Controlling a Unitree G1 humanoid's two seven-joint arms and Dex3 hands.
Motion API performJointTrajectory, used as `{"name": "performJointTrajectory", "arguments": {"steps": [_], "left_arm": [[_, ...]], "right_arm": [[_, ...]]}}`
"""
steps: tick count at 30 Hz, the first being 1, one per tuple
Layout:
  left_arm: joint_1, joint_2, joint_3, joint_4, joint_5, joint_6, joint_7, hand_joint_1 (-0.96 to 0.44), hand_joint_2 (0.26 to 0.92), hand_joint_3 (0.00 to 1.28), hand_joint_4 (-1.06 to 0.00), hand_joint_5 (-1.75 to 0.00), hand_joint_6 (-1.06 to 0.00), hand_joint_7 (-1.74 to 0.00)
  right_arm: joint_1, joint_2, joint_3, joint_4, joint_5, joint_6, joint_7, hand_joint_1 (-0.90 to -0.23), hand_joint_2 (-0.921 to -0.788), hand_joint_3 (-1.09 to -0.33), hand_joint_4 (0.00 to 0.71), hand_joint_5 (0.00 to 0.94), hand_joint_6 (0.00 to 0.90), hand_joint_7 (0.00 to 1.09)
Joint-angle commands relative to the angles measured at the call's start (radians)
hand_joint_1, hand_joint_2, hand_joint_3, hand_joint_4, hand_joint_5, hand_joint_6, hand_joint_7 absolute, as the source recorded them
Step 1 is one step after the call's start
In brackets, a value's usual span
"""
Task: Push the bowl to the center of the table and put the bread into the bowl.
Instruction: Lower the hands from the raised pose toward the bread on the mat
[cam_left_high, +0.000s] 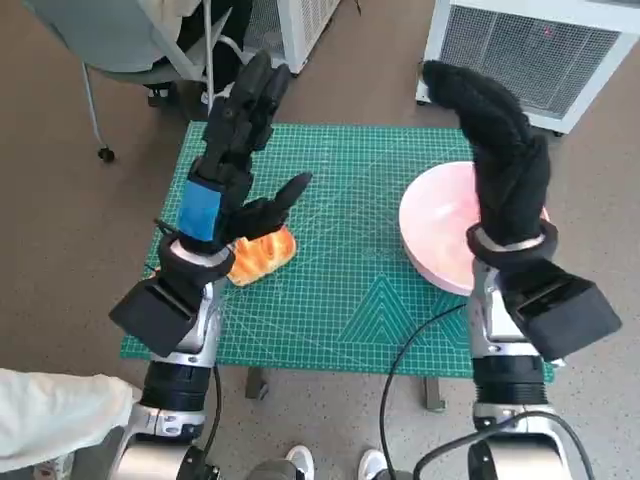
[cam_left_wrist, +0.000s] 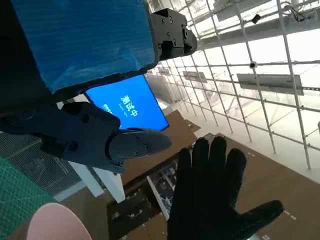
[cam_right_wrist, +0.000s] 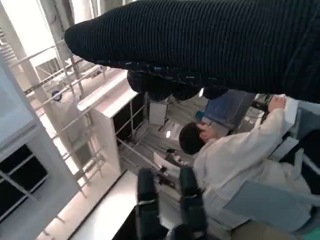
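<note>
Bowl (cam_left_high: 440, 235) at table (cam_left_high: 340, 300) right edge, bread (cam_left_high: 262, 255) left; both hands (cam_left_high: 245, 130) (cam_left_high: 500, 140) raised, empty, fingers spread

My left hand (cam_left_high: 235, 160) covers part of the bread (cam_left_high: 262, 255); my right hand (cam_left_high: 505, 150) hides the bowl's (cam_left_high: 435, 225) right side.
</note>
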Motion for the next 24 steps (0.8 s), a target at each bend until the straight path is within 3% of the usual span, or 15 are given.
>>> {"name": "performJointTrajectory", "arguments": {"steps": [1,7,18,24], "left_arm": [[0.002,0.004,0.007,-0.003,-0.003,-0.01,0.005,-0.38,0.921,0.41,-0.18,0.0,-0.08,-0.29],[0.01,0.005,0.013,-0.001,-0.001,-0.015,0.009,-0.38,0.921,0.41,-0.18,0.0,-0.09,-0.28],[0.017,0.008,0.022,0.014,0.005,-0.024,0.023,-0.39,0.921,0.41,-0.18,0.0,-0.1,-0.27],[0.017,0.008,0.023,0.016,0.001,-0.025,0.025,-0.39,0.921,0.4,-0.18,0.0,-0.11,-0.25]], "right_arm": [[0.023,-0.055,-0.053,0.073,0.029,-0.038,0.013,-0.602,-0.921,-0.763,0.333,0.009,-0.001,0.73],[0.033,-0.108,-0.117,0.139,0.019,-0.074,-0.033,-0.583,-0.921,-0.794,0.312,0.001,-0.001,0.71],[0.05,-0.192,-0.214,0.368,-0.041,-0.087,-0.209,-0.552,-0.921,-0.829,0.309,0.002,-0.001,0.69],[0.041,-0.2,-0.248,0.511,-0.014,-0.072,-0.249,-0.548,-0.921,-0.817,0.315,0.005,-0.001,0.72]]}}
